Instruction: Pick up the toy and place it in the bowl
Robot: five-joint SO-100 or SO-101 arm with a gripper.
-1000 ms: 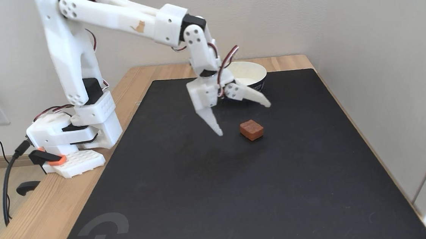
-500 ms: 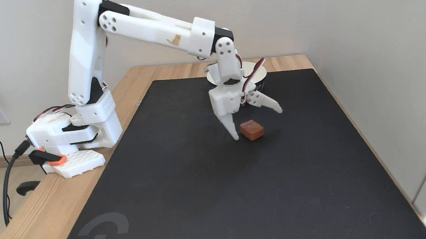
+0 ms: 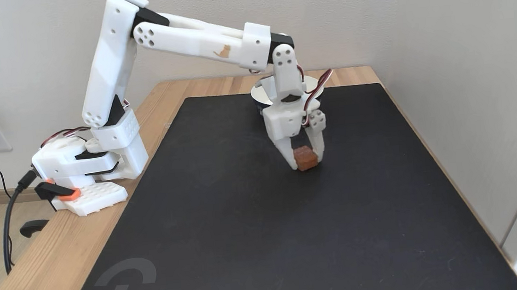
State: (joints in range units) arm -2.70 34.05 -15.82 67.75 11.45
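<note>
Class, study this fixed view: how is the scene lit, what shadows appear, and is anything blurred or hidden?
Fixed view: soft, even daylight, no harsh glare; the tool and toy are sharp, casting a faint shadow on the black mat; the arm hides most of the bowl.

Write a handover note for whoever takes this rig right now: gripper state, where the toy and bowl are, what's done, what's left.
Gripper: pointing down at the mat, fingers closed against both sides of the toy, one on each side as the fixed view shows it.
Toy: reddish-brown block, on the black mat or just off it, between the fingers; not clearly lifted.
Bowl: at the far edge of the mat, directly behind the wrist, partly hidden by the arm; what shows of its inside looks empty.
Done: approach and grasp.
Left: lift the toy, carry it back over the bowl, release.
</note>
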